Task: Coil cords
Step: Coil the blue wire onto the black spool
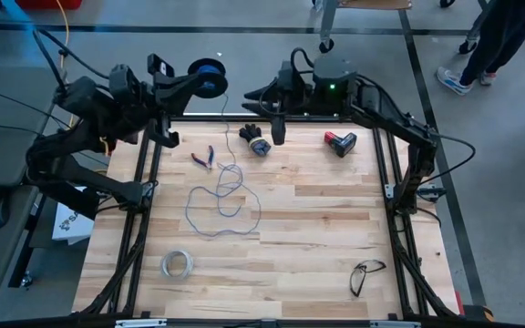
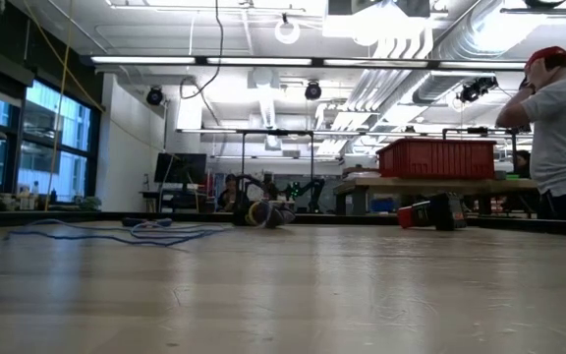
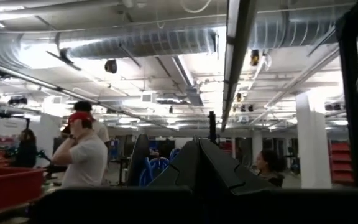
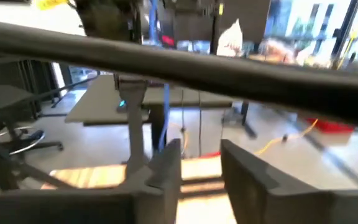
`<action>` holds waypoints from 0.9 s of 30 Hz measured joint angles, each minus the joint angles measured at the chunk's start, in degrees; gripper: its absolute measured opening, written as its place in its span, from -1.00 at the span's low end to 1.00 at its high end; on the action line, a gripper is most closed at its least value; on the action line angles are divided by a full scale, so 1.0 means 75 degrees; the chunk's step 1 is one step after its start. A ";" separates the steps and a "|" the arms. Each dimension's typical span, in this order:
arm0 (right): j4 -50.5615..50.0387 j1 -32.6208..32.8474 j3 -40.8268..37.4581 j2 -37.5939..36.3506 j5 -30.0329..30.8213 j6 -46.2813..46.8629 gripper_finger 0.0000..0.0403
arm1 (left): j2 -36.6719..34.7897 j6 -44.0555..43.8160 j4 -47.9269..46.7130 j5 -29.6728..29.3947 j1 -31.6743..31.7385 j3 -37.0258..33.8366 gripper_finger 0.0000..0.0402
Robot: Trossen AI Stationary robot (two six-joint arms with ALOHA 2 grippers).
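Note:
The dark blue spool [image 1: 206,77] hangs in the air over the table's far edge, at the tip of my left gripper [image 1: 188,84], which is shut on it. In the left wrist view the spool [image 3: 156,169] shows just behind the shut fingers [image 3: 197,163]. The thin bluish-grey wire [image 1: 226,107] drops from the spool and lies in loose loops [image 1: 221,202] on the wooden table [image 1: 317,237]; the low view shows those loops [image 2: 116,234]. My right gripper [image 1: 252,92] faces the spool from the right, open [image 4: 201,168]. My left gripper holds the spool at its left rim [image 1: 193,83], with the fingers about level and coming from the table's left. The fingers themselves hide the place of contact. The spool is lifted clear, and the wire hangs slack from it. My right gripper: the wire [image 4: 165,115] runs down just past one finger [image 4: 168,158], and they do not touch.
Red-handled pliers [image 1: 206,157], a dark glove bundle [image 1: 255,141] and a red-and-black battery [image 1: 340,143] lie at the far side. A whitish ring of tape [image 1: 178,264] and glasses [image 1: 367,275] lie near the front. People stand beyond the table [image 2: 558,128].

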 joint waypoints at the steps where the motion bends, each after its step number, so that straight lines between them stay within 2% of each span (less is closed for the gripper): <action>1: -0.0160 0.0000 0.0000 0.0006 -0.0012 0.0154 -0.45 | 0.0033 0.0002 0.0103 0.0023 0.0035 0.0000 -1.00; 7: -0.1053 0.0052 0.0000 0.0012 -0.0560 0.0356 -0.18 | 0.0073 -0.0501 0.0311 0.0905 0.0483 0.0000 -1.00; 15: -0.1188 0.0099 0.0000 0.0325 -0.0776 0.0384 -0.16 | 0.0184 -0.1945 0.0282 0.2647 0.1363 0.0038 -1.00; 18: -0.1192 0.0161 -0.0003 0.0589 -0.0802 0.0294 -0.16 | 0.0210 -0.2197 0.0291 0.2918 0.1556 0.0038 -1.00; 27: -0.0800 0.0157 -0.0003 0.0912 -0.0718 0.0044 -0.17 | 0.0210 -0.2294 0.0299 0.2973 0.1633 0.0038 -1.00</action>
